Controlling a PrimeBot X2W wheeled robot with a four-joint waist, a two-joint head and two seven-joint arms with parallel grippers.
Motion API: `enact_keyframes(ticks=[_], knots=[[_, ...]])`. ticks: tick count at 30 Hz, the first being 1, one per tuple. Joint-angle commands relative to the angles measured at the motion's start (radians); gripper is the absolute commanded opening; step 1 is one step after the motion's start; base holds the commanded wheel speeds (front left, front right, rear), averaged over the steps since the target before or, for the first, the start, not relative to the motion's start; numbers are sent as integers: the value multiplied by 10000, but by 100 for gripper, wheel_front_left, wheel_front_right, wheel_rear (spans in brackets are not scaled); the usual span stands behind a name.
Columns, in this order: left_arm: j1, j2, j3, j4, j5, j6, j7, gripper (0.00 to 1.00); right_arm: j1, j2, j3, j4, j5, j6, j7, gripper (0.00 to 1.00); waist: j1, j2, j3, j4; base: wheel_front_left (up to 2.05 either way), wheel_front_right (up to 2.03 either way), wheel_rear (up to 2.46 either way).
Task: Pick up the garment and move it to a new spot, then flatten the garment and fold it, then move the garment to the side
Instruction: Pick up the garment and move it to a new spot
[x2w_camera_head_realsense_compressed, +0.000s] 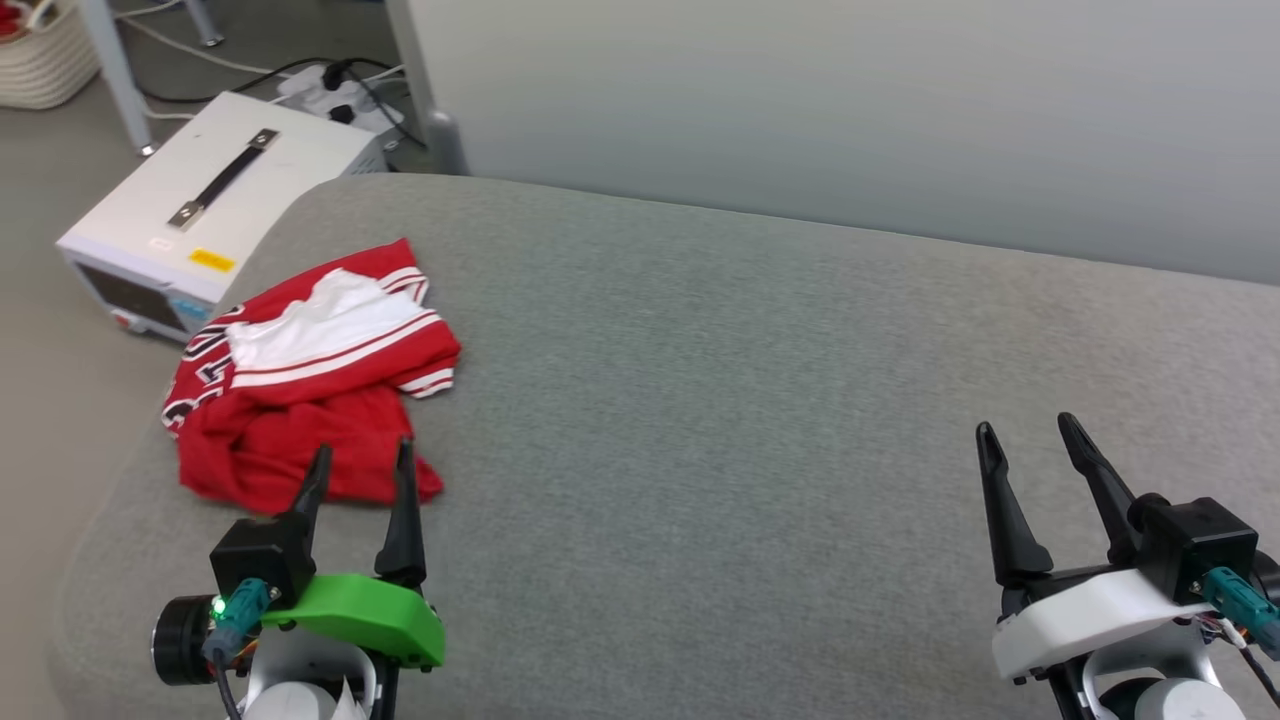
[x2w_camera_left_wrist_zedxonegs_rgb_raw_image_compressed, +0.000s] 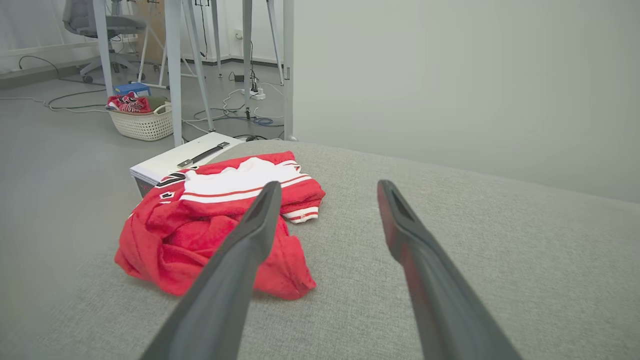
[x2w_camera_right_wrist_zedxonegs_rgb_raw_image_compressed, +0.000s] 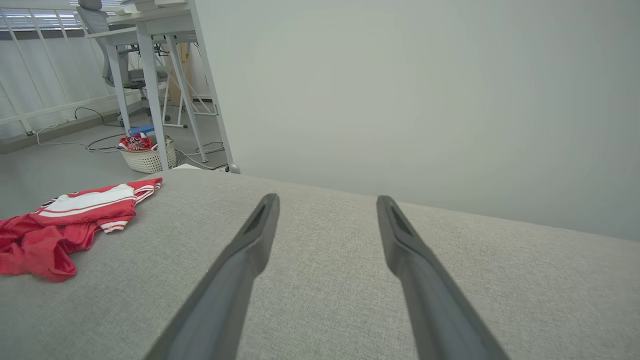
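Observation:
The garment (x2w_camera_head_realsense_compressed: 310, 385) is a red shirt with white sleeves and striped trim, lying crumpled near the left end of the grey cushioned surface (x2w_camera_head_realsense_compressed: 750, 400). Black numerals show at its left edge. My left gripper (x2w_camera_head_realsense_compressed: 362, 455) hovers open just in front of the garment's near edge, holding nothing. In the left wrist view the garment (x2w_camera_left_wrist_zedxonegs_rgb_raw_image_compressed: 210, 230) lies ahead and to the left of the left gripper (x2w_camera_left_wrist_zedxonegs_rgb_raw_image_compressed: 325, 187). My right gripper (x2w_camera_head_realsense_compressed: 1028, 428) is open and empty at the lower right, far from the garment (x2w_camera_right_wrist_zedxonegs_rgb_raw_image_compressed: 70, 220), which shows at the left of the right wrist view beside the right gripper (x2w_camera_right_wrist_zedxonegs_rgb_raw_image_compressed: 327, 200).
A white box with a black handle (x2w_camera_head_realsense_compressed: 215, 200) stands on the floor just past the surface's left corner, with cables behind it. A woven basket (x2w_camera_left_wrist_zedxonegs_rgb_raw_image_compressed: 142, 122) with red cloth sits farther back near table legs (x2w_camera_left_wrist_zedxonegs_rgb_raw_image_compressed: 172, 70). A pale wall (x2w_camera_head_realsense_compressed: 850, 110) runs behind the surface.

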Motion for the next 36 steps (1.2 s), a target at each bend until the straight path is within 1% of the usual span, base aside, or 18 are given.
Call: enact_keyframes(ticks=[1,10,19,28,33,36], knots=[[-167,-32,100,46,-51,-53,-101,100,28,-13,63,-102,-28,-5,17,100,0,0,21,649,0,0,0],[-175,17,497,139,122,-191,-290,100,11,-14,350,-164,-30,-6,21,100,0,0,45,1730,0,0,0],[-177,9,850,226,59,-340,-477,100,-57,-15,505,-339,-44,-7,40,100,0,0,162,2466,0,0,0],[-340,-10,970,358,-20,-470,-661,100,-104,-15,553,-535,30,-7,72,100,0,0,351,2974,0,0,0],[-604,27,1123,567,-176,-540,-767,100,-216,-16,431,-707,26,-8,175,100,0,0,537,3077,0,0,0],[-888,140,1173,1006,-330,-580,-826,100,-301,-16,351,-865,-43,-8,287,100,0,0,755,3059,0,0,0]])
